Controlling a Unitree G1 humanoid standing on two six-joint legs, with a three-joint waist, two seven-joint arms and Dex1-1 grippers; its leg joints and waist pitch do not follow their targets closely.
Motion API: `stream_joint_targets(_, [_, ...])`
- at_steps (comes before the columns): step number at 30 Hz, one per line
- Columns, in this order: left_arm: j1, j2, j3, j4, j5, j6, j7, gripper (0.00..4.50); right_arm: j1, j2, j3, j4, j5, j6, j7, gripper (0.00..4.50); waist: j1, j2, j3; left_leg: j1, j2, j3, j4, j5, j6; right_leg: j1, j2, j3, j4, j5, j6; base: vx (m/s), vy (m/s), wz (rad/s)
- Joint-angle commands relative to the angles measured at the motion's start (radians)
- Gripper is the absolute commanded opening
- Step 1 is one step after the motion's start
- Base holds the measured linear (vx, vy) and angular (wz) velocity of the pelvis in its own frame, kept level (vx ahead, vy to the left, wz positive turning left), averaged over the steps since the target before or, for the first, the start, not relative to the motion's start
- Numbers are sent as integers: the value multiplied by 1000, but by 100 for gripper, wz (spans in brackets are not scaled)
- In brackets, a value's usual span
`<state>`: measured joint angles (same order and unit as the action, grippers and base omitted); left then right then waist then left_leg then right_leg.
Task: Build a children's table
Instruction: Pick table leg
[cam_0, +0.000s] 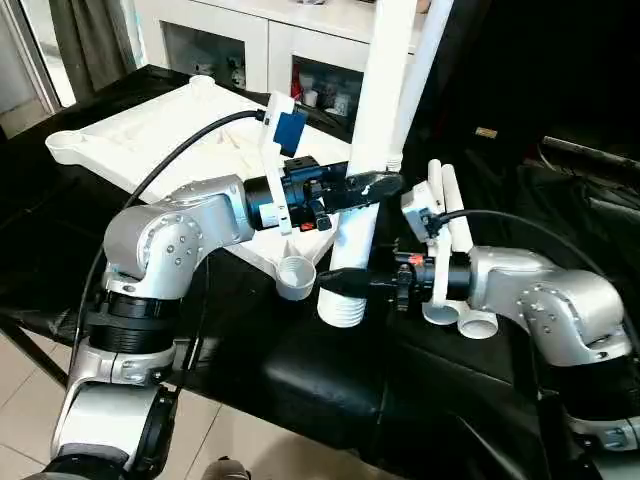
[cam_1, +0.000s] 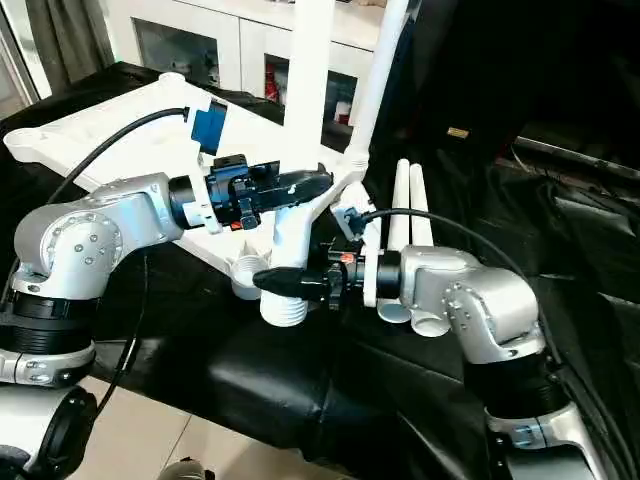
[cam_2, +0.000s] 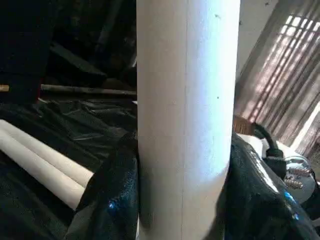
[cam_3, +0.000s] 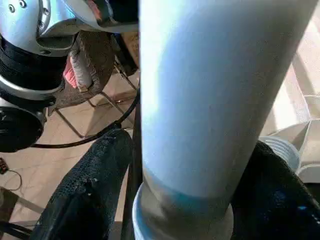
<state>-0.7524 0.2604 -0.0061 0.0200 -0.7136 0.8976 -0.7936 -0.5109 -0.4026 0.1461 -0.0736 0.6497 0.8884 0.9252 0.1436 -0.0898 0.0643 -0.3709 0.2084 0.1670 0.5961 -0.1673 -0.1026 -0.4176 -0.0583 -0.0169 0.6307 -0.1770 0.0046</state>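
1. a black glossy sheet (cam_0: 330, 380) is covering the counter; a white glass-door cabinet (cam_0: 250, 45) is standing behind it.
2. the white ribbed tabletop (cam_0: 150, 135) is lying underside up.
3. the left tool (cam_0: 372, 187) is clenching, and the right tool (cam_0: 335, 283) is open around, an upright smooth tapered leg (cam_0: 372, 130) beside a corner socket (cam_0: 295, 277).
4. two spare legs (cam_1: 410, 215) are lying alongside.

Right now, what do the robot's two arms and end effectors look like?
Both arms are rounded silver-grey shells with small screw holes and black joint rings. Each carries a white wrist bracket fed by a black cable; the left bracket bears a blue block. The left end effector and right end effector are black with small red parts at the base.
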Motion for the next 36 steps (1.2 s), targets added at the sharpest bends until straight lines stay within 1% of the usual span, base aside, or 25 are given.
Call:
stream_joint_targets(1, [-11,-8,-11,-13,-6,-3,-8,186,-18,0,1,6,-10,-6,-1,305,1,3,-75,7,5,7,-62,-141,-38,58,-54,22,-66,-175,-148,0,0,0])
stream_joint_targets(9, [-10,-5,-13,-14,-6,-3,-13,186,-14,4,1,7,-10,-9,-2,305,2,6,-76,8,5,7,-62,-141,-39,58,-53,21,-66,-166,-148,0,0,0])
stream_joint_targets(13, [-9,-5,-15,-12,-3,-4,-15,186,-13,4,-2,6,-9,-9,1,305,1,4,-76,8,5,7,-62,-140,-37,59,-53,21,-65,-162,-150,0,0,0])
stream_joint_targets(22, [-8,-4,-15,-11,-2,-3,-19,186,-14,9,-8,10,-15,-10,-1,305,2,6,-76,8,5,7,-62,-144,-39,58,-53,22,-66,-167,-150,0,0,0])
stream_joint_targets(23, [-8,-4,-15,-11,-1,-4,-20,186,-15,10,-8,12,-17,-12,-3,278,2,6,-76,8,4,7,-62,-142,-38,59,-53,22,-65,-164,-151,0,0,0])
stream_joint_targets(26, [-8,-3,-13,-11,-1,-4,-19,186,-15,14,-10,16,-19,-14,-8,272,2,7,-77,9,5,6,-62,-142,-40,59,-53,21,-64,-158,-155,0,0,0])
stream_joint_targets(28, [-7,-2,-13,-11,-1,-3,-19,186,-16,18,-14,19,-17,-14,-11,233,1,7,-76,9,4,6,-63,-144,-40,59,-53,21,-64,-159,-154,0,0,0])
stream_joint_targets(31, [-8,-1,-12,-8,-1,-4,-20,186,-18,20,-15,23,-18,-15,-13,204,1,8,-77,9,4,6,-62,-139,-39,59,-53,21,-64,-152,-157,0,0,0])
stream_joint_targets(32, [-9,-1,-12,-8,-1,-4,-20,186,-18,21,-15,23,-18,-15,-12,204,1,7,-77,9,4,7,-62,-140,-38,59,-53,22,-64,-152,-156,0,0,0])
stream_joint_targets(36, [-11,-1,-11,-3,1,-6,-20,186,-18,21,-18,27,-19,-17,-11,195,2,9,-76,9,5,6,-63,-144,-41,59,-53,21,-64,-155,-155,0,0,0])
